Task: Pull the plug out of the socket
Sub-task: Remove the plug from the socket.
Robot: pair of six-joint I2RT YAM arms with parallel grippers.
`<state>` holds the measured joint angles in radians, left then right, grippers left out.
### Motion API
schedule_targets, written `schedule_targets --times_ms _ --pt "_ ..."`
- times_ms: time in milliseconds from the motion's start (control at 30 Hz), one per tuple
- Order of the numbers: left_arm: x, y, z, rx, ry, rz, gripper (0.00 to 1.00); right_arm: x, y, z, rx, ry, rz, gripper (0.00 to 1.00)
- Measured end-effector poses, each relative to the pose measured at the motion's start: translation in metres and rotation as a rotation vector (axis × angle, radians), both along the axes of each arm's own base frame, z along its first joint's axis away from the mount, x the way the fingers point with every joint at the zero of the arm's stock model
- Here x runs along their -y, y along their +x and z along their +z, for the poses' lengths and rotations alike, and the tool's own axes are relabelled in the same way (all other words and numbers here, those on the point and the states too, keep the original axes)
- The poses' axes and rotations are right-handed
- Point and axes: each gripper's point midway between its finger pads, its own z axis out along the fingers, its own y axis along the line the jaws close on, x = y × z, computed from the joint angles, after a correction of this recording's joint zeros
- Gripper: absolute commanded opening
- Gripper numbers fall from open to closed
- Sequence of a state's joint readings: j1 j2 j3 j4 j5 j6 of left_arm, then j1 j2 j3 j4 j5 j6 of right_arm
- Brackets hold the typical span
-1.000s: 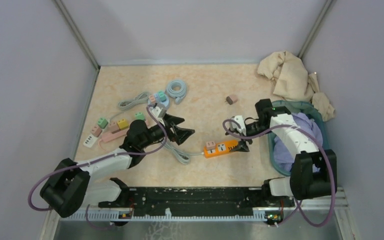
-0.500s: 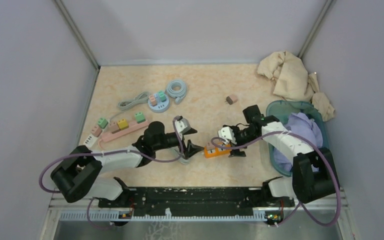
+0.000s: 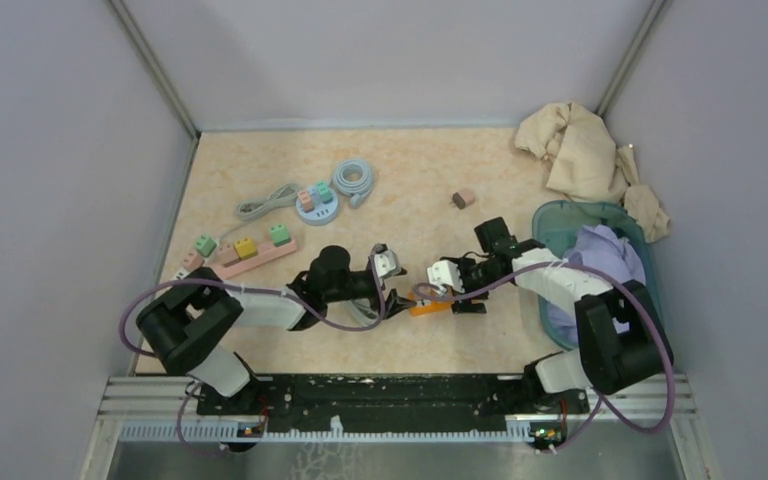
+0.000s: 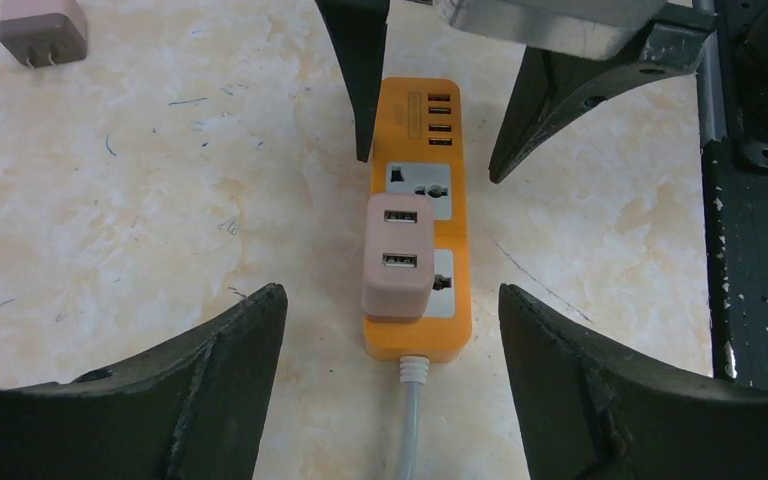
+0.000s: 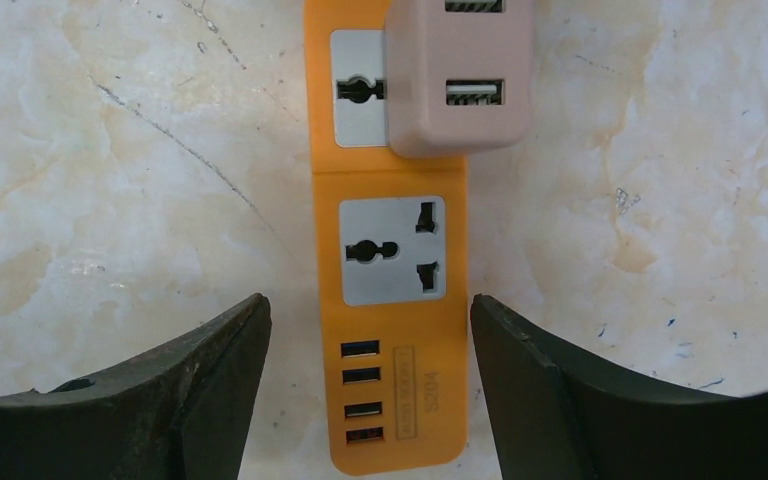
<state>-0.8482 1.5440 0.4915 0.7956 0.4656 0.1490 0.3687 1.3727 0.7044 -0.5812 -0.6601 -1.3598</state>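
Both arms have closed in on the orange power strip (image 4: 416, 178). The left pincer (image 4: 390, 300) and right pincer (image 5: 367, 310), each spread wide, now straddle its opposite ends on the surface (image 4: 140, 200). The pink plug (image 4: 396, 255) sits in its socket, not yet gripped.

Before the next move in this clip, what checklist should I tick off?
1. Pink charger seated in orange power strip: ok.
2. Left tool open, straddling charger: ok.
3. Right tool open, straddling strip's USB-port end: ok.
4. Strip clamped before pulling: not ok, nothing gripped.
5. Tool height suits a grip: cannot tell.
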Motion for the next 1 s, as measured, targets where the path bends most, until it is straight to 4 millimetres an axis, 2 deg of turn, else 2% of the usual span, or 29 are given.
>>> schedule_targets --times_ms 333,567,767,833,1000 --pt "0.013 0.006 -0.012 -0.013 -0.003 -0.013 0.71 0.002 0.003 -0.009 0.014 -0.023 -0.016 0.58" --pt "0.023 0.008 -0.016 -0.030 -0.012 -0.024 0.70 0.001 0.006 -0.009 0.022 -0.021 -0.018 0.49" --pt "0.029 0.008 -0.019 -0.046 -0.016 -0.038 0.60 0.001 0.006 -0.009 0.023 -0.020 -0.018 0.44" --pt "0.032 0.008 -0.019 -0.051 -0.019 -0.048 0.51 0.001 0.006 -0.009 0.023 -0.020 -0.018 0.40" --pt "0.035 0.005 -0.022 -0.057 -0.025 -0.069 0.11 0.001 0.006 -0.009 0.019 -0.020 -0.022 0.26"
